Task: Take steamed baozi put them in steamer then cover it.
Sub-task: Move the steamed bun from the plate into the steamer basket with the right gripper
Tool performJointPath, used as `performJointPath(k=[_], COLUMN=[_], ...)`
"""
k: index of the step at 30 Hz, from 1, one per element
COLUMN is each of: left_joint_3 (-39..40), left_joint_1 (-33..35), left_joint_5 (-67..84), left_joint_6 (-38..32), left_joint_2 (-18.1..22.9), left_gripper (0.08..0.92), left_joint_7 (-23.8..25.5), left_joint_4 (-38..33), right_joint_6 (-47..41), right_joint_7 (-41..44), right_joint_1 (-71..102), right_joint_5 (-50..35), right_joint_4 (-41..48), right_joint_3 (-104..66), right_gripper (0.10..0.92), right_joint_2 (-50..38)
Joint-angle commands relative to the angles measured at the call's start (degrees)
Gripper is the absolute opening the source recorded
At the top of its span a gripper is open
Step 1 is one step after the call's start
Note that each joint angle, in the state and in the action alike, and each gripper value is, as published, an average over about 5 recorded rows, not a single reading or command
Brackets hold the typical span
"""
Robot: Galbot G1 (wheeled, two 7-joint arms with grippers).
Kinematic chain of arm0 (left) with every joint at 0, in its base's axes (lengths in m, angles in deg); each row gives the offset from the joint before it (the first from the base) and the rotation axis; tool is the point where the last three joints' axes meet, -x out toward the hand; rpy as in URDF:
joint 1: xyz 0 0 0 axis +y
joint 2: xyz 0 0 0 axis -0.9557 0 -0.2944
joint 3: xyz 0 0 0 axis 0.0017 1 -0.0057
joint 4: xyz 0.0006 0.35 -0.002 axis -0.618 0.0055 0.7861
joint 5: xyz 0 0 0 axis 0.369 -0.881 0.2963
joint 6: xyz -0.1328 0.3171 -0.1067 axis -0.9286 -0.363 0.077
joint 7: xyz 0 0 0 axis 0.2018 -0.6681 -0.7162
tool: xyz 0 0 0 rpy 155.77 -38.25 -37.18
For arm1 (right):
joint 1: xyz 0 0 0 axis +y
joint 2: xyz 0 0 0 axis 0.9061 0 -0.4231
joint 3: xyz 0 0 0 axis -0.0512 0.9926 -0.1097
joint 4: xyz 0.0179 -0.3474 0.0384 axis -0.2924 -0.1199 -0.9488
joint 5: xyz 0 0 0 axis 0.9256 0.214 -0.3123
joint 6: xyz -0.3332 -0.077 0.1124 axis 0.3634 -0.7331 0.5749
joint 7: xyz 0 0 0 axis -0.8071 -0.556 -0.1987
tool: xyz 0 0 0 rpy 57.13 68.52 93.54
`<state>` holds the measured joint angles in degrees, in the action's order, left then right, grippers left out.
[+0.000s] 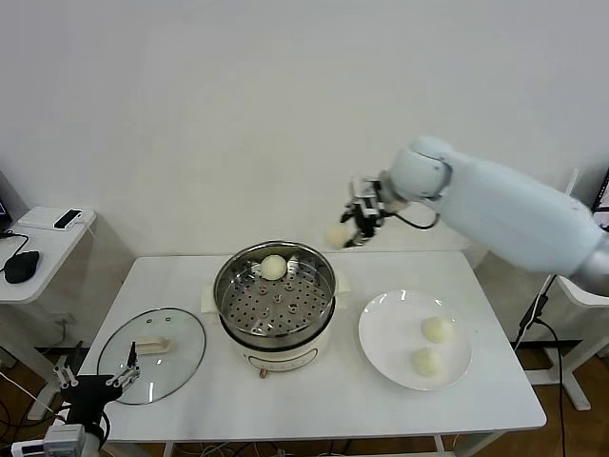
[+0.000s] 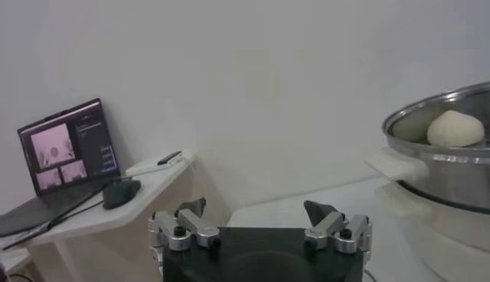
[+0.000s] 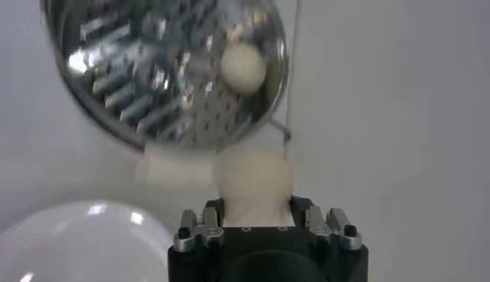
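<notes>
Above the white table (image 1: 190, 286), right gripper (image 1: 350, 231) fingers clasp a baozi (image 1: 338, 235).

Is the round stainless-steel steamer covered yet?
Uncovered. The steel steamer basket stands open with one cream-white bun inside; the round clear glass lid lies on the table beside it.

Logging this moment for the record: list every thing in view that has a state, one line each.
steamer: uncovered, one baozi inside
baozi in steamer: resting at the back
held baozi: gripped, in the air behind the steamer
right gripper: shut on the held baozi
left gripper: open, empty, near the cover
cover: off, flat on the table
plate: holds two baozi
</notes>
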<state>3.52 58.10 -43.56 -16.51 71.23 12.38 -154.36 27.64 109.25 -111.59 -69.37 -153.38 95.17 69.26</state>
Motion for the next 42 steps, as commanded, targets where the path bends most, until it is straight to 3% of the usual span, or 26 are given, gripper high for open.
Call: performJointPath(k=[1, 15, 42], left_joint_3=[-0.6, -1.25, -1.53], left_joint_1=[0.04, -0.15, -0.67], left_joint_5=[0.33, 0.17, 0.21], left_joint_6=[0.14, 0.03, -0.12], left_joint_2=[-0.4, -0.28, -0.41], left_gripper=[0.823, 0.823, 0.823], left_joint_7=[0.06, 0.24, 0.19], left_joint_4=[-0.12, -0.54, -0.21], right_joint_6=[-3.43, -8.56, -13.7], right_joint_7=[-2.77, -9.02, -11.68], right_joint_1=[-0.52, 6.66, 9.7], right_joint_5=[-5.18, -7.12, -7.44], right_joint_4=[4.34, 16.74, 15.67], right_joint_3=[2.88, 3.38, 4.29], right_gripper=[0.552, 0.56, 0.57], right_joint_2=[13.27, 25.06, 25.08])
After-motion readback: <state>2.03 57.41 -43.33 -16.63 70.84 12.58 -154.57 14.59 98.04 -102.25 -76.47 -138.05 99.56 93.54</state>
